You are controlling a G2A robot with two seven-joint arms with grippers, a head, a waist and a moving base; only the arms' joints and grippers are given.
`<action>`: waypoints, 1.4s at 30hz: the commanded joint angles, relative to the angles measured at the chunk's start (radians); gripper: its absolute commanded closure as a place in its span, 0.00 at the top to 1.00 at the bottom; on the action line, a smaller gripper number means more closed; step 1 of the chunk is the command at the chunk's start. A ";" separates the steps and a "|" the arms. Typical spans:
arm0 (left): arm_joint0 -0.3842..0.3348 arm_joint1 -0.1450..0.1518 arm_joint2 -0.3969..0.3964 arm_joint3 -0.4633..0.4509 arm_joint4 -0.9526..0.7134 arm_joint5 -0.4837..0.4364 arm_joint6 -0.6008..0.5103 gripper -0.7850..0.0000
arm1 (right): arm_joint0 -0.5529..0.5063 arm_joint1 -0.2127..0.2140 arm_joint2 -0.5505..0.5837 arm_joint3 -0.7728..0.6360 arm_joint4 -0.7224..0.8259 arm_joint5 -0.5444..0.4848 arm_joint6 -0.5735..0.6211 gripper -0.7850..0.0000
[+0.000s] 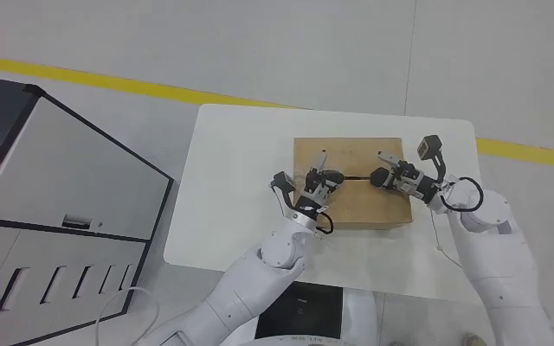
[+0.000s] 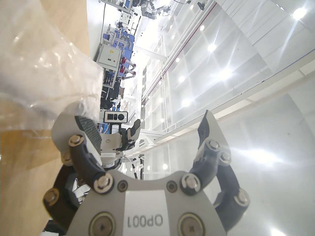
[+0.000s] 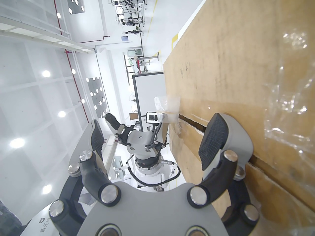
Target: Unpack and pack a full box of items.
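Where the top view looks down, the brown cardboard box (image 1: 351,208) lies flat on the white rectangular table (image 1: 225,173), with its flaps down. The left claw (image 1: 300,175) is at one end of the dark seam between the flaps (image 1: 351,179) and the right claw (image 1: 381,168) is at the other end, so the seam runs between the two claws. Both are spread wide and carry nothing. One finger of the left claw is over the lid, and the other one is over it too.

In the left wrist view, the left claw (image 2: 147,128) is wide apart with nothing between its pads. The box (image 2: 64,6) is directly beside one finger, and a crumpled clear plastic film (image 2: 49,74) on the cardboard is just ahead of that finger. If the pad touches the film, I cannot tell. Beyond the fingertips the right claw (image 2: 125,133) is seen, facing this one.

In the right wrist view, the right claw (image 3: 156,138) is also wide and empty. The box (image 3: 233,50) is alongside one finger, and this finger lies close by the seam (image 3: 192,124). Clear film (image 3: 290,99) covers the cardboard beside that same finger. Further along the seam the left claw (image 3: 137,133) is spread open, with a small piece of clear film (image 3: 169,104) standing up just next to it
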 commanded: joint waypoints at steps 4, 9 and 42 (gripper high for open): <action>0.027 0.007 -0.043 -0.029 0.107 -0.004 0.057 1.00 | 0.007 -0.001 -0.011 0.004 0.005 -0.001 0.002 1.00; 0.065 0.019 -0.088 -0.084 0.200 0.019 0.068 1.00 | 0.019 -0.001 -0.019 0.006 0.004 -0.007 0.004 1.00; 0.031 -0.009 -0.097 -0.012 0.429 0.039 0.162 1.00 | -0.096 0.050 0.222 -0.043 0.020 -0.005 -0.056 1.00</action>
